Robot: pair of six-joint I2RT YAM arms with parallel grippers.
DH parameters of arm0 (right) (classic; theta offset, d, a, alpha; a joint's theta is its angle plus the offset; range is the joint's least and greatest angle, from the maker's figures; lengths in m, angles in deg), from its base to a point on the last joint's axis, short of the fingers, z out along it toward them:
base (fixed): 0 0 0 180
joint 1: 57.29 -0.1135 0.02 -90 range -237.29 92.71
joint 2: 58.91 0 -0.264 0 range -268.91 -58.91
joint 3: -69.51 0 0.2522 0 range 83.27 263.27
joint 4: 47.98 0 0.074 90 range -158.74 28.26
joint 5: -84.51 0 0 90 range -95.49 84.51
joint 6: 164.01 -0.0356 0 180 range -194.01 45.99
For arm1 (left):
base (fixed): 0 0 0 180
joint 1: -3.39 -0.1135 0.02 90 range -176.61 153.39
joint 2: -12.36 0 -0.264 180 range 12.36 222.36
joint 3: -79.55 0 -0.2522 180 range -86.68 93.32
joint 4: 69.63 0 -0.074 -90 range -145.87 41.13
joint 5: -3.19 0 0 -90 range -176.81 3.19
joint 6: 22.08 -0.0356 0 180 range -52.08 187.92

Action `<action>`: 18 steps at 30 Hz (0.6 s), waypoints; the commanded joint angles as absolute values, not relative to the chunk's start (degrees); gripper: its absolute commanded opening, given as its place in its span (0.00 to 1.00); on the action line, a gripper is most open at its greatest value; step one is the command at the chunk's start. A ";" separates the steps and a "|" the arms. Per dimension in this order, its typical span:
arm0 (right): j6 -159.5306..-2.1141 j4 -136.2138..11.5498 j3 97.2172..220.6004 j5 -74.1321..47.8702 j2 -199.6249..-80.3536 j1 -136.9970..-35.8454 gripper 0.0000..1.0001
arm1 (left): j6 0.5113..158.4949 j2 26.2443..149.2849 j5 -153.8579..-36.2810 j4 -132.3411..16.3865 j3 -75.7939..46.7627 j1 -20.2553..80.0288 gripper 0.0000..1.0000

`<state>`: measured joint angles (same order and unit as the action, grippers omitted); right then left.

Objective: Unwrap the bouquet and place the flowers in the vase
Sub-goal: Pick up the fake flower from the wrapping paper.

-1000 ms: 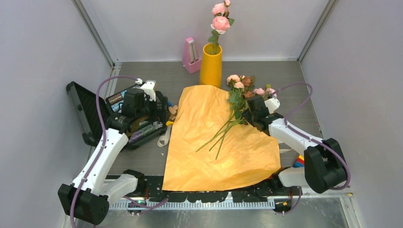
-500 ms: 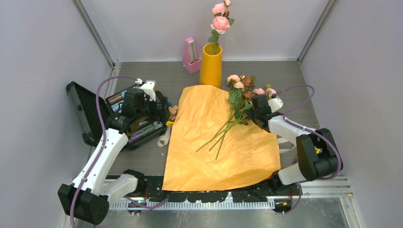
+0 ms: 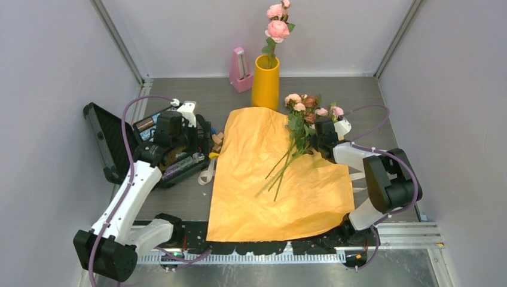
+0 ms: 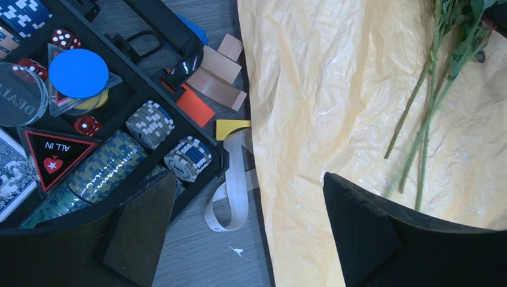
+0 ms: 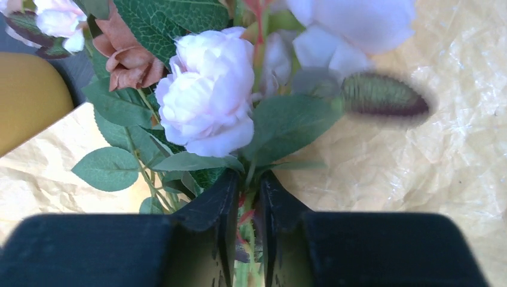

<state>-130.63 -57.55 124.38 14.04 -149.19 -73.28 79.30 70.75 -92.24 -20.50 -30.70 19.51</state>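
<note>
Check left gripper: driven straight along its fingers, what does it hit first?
Probably the orange paper, near its left edge; the beige ribbon loop is right beside it, depth unclear.

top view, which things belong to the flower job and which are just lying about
Job: pink artificial roses on green stems; crinkled orange wrapping paper; tall yellow-orange vase.
Lying about: pink pyramid metronome; open black case of poker chips; small wooden blocks.
</note>
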 commanded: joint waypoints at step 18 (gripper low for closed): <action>-131.78 -69.00 127.26 20.41 -126.88 -72.94 0.02 | 78.21 70.72 -92.17 -22.59 -30.70 19.65 0.95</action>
